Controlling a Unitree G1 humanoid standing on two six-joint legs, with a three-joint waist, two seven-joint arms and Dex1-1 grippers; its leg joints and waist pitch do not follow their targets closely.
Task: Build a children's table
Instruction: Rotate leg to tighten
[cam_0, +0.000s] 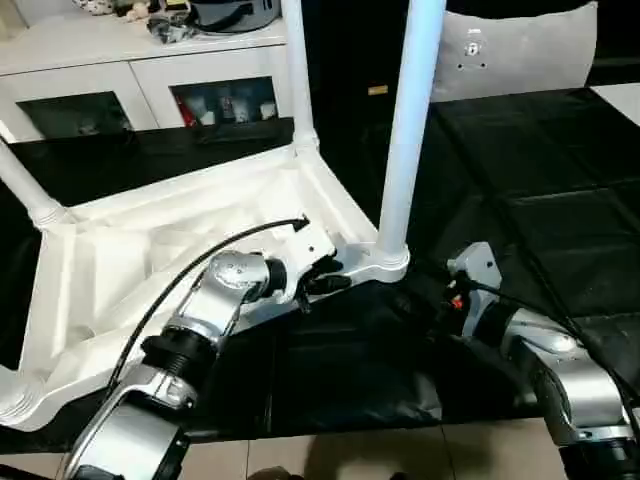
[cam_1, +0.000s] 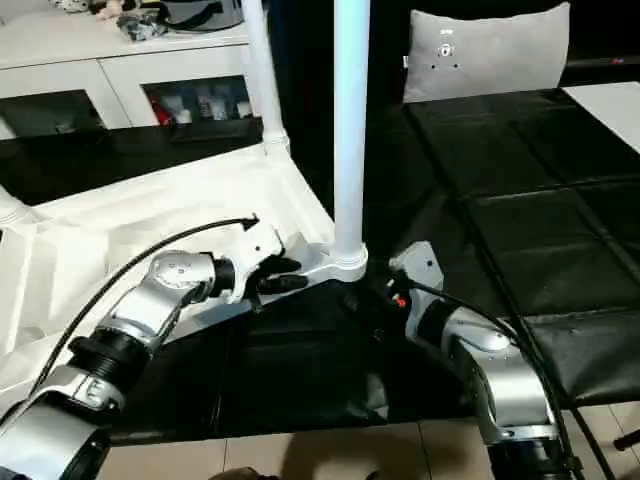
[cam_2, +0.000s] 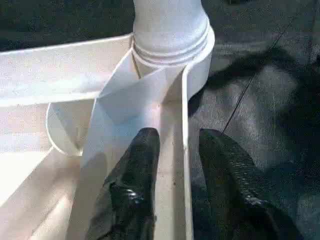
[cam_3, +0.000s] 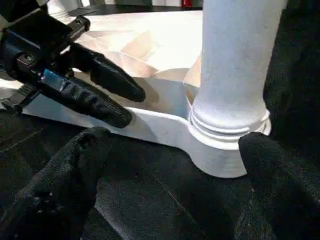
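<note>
Lying upside down on the black quilted mat (cam_0: 560, 210), the white plastic rectangular tabletop (cam_0: 120, 250) showed its ribbed underside, with its near long rim running along the mat's front portion. Long white tubular legs stood upright in its round corner sockets: the near-right leg (cam_0: 405, 130) rose from the corner nearest the mat's middle, the far-right leg (cam_0: 297, 70) stood behind it, and a third leg (cam_0: 20, 180) slanted up at the far-left corner.

The left tool (cam_0: 322, 283) sat astride the tabletop's near rim just beside the near-right socket (cam_2: 172, 45). Its two black fingers (cam_2: 140, 170) stood a little apart, one inside the rim over the white plastic and the other outside over the mat; whether they pressed the rim could not be told.

The right tool (cam_3: 172, 200) faced that same socket from the mat side, its black fingers spread wide apart on either side of the socket base and closed on nothing.

A grey cushion (cam_0: 520, 50) stood at the mat's far edge, well apart from the tabletop. A white cabinet (cam_0: 140, 80) with glass doors stood beyond the far-left side.
</note>
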